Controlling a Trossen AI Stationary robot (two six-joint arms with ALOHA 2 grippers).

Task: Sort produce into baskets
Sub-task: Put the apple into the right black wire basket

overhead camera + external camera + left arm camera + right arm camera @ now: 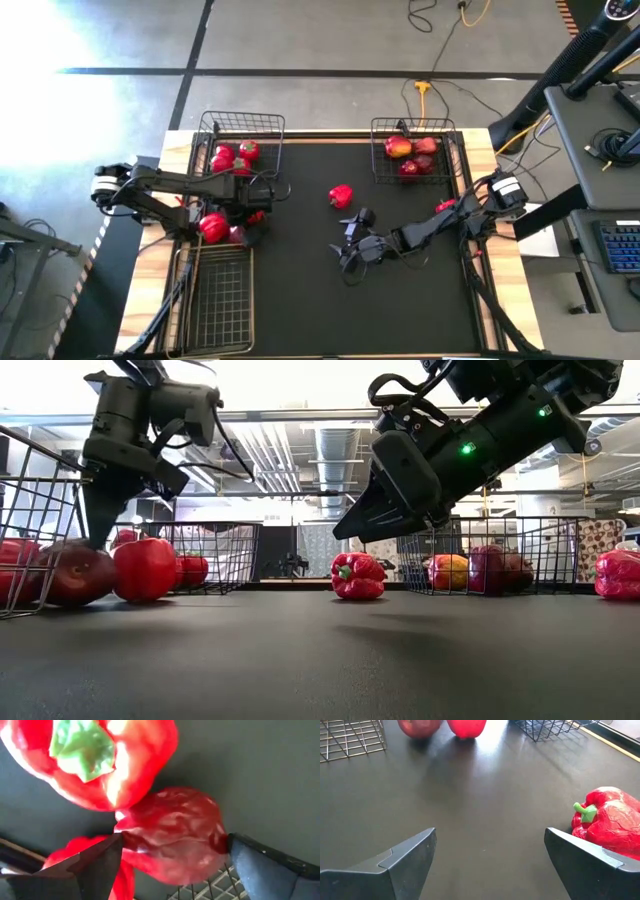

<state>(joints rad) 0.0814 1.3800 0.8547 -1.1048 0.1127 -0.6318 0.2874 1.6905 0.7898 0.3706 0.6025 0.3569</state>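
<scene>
L wrist: apple point(175, 840) between fingers.

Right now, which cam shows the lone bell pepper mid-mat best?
Low view: the bell pepper sits unobstructed on the mat, stem and lobes clear. High view shows it small, from above. Right wrist view cuts it off at the frame edge. Left wrist view doesn't show it.

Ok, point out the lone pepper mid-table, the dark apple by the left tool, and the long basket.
pepper point(341, 196), high view, its red body.
apple point(175, 835), left wrist view, its front skin.
long basket point(222, 300), high view, its wire floor.
</scene>
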